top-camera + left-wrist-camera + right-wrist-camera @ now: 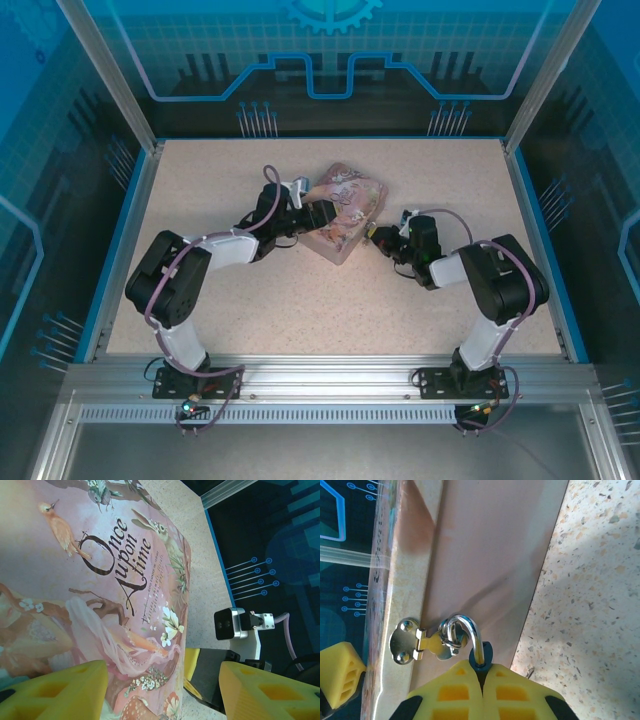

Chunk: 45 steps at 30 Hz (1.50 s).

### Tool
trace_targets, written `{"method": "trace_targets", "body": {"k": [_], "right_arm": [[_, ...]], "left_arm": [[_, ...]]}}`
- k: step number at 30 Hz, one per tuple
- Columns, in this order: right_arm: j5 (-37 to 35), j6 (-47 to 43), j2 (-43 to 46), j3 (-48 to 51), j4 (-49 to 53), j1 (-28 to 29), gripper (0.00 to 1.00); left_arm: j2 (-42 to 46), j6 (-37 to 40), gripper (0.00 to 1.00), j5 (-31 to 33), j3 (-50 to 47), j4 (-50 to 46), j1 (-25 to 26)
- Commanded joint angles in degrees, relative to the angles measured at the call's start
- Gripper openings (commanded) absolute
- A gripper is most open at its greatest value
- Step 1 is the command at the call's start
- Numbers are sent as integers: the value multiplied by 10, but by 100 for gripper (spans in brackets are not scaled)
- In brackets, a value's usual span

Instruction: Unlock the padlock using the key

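Yellow fingertips of the right gripper (482,677) are pressed together against the blue body of the padlock (481,654), which hangs by its shackle from the hasp (409,642) on the pink tin (485,555). Whether the key lies between the fingertips cannot be told. Any turn should probably follow the keyway's axis, without dragging. The left gripper (160,695), its jaws apart, is over the tin.

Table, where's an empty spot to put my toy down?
The table is bare in the wide near strip between the arm bases and the pink tin, and along the far edge behind it. It is crowded mid-table, where the left gripper and right gripper meet the tin.
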State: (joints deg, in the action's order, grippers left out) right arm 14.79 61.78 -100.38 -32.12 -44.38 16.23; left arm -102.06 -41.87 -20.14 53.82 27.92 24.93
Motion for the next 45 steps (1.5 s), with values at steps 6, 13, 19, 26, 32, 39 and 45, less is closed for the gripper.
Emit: {"method": "trace_targets", "body": {"k": [6,13,19,26,32,39,45], "right_arm": [[-77,13,24,-21,29,-8,3],[-90,23,26,-20,24,-12,3],[-90,11,39,-25,47,-14,3],[-94,-125,154,-7,200,-24,4],[12,-274,287,-41,423,-41,5],[145,-323,379,-41,609,-18,6],[182,-258,366,36,538,39,8]], "left_arm": [[-35,6,62,27,-43,-142,6],[-31,7,62,28,-49,-143,6],[-28,3,62,28,-52,-140,5],[17,4,73,11,-28,-167,-11],[88,12,82,-12,-7,-196,-50],[199,23,97,-18,-40,-201,-109],[272,33,99,-9,-73,-223,-134]]}}
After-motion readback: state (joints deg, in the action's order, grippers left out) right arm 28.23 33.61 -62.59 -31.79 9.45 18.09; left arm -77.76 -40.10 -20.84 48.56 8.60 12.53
